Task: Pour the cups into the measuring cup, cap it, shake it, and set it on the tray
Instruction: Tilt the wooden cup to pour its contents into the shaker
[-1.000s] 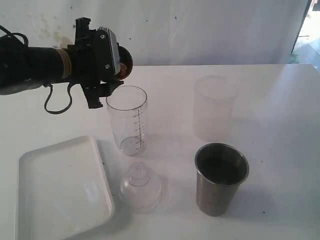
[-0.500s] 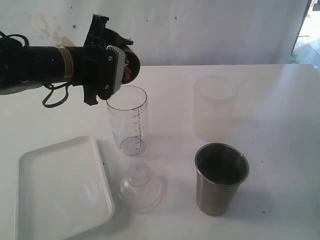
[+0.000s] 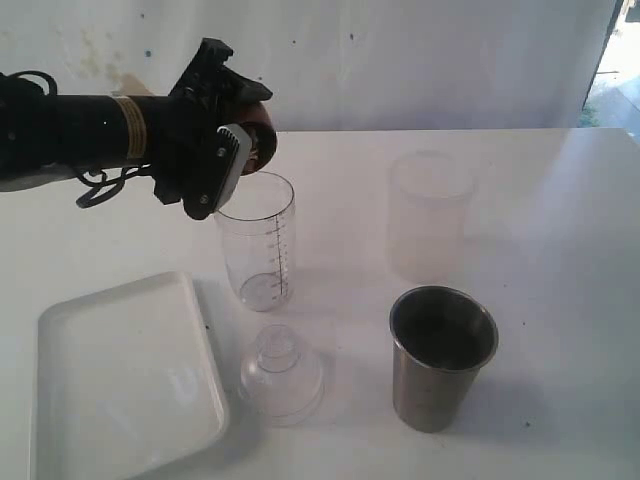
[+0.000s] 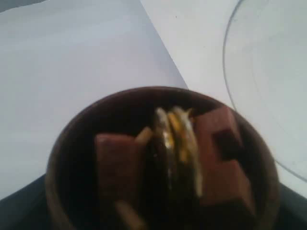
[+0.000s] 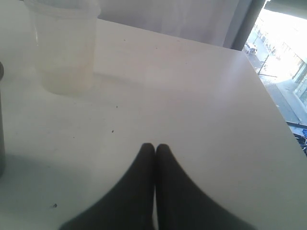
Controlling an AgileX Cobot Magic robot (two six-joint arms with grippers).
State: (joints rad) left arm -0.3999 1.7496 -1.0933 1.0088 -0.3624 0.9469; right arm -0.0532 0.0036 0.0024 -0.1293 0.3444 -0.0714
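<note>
The left end effector (image 3: 235, 148) pinches the brown wooden cup (image 3: 264, 130). It has turned more in the last second, so the cup now tips over the mouth of the measuring cup (image 3: 258, 240). That one stands on the desk (image 3: 560, 250) near the tray (image 3: 120, 385). The brown blocks (image 4: 225, 163) are still in the wooden cup, so I think the pour is only starting. The right end effector (image 5: 154, 153) is pressed together and holds nothing.

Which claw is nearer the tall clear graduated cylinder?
Left. The left claw holds a small brown wooden cup by the cylinder rim; the right claw is shut, outside the exterior view.
</note>
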